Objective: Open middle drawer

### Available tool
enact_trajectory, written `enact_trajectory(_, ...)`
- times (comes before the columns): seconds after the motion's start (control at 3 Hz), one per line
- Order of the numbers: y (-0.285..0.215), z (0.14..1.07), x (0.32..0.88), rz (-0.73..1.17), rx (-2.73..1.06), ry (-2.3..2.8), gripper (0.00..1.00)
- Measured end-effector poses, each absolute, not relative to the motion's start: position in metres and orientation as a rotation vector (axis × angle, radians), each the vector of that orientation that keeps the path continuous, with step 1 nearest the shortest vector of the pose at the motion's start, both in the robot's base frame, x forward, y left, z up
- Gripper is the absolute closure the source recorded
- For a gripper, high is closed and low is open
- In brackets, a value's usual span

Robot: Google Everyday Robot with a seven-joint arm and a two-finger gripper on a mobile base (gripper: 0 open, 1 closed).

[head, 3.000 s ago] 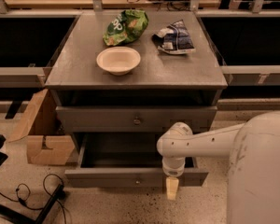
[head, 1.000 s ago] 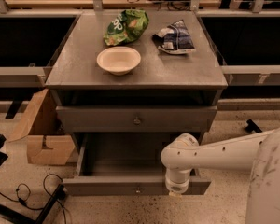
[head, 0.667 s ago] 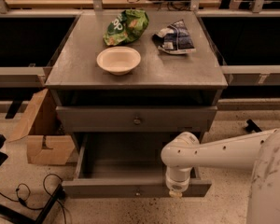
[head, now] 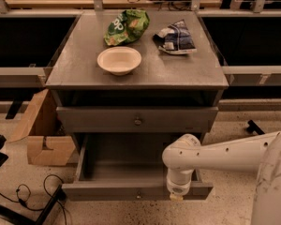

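Below the upper drawer front [head: 137, 121], the middle drawer [head: 126, 172] sits pulled out, bare grey box showing. The gripper [head: 176, 195] hangs over its front edge, right of the knob [head: 139, 194], grip state impossible to tell. Speckled floor [head: 107, 214] lies open ahead.

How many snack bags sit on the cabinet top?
2: green bag rear centre, dark blue bag rear right. The gripper hangs at the front of the open drawer, right side.
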State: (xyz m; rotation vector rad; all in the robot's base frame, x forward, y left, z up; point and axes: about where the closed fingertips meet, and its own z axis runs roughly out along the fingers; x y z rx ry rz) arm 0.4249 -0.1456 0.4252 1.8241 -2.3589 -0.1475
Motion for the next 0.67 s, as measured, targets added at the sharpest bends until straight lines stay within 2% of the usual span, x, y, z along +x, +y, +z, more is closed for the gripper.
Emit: enact_trajectory(0.67, -0.1450, 0.4276, 0.4296, -0.153, 1.819, -2.363, 1.00)
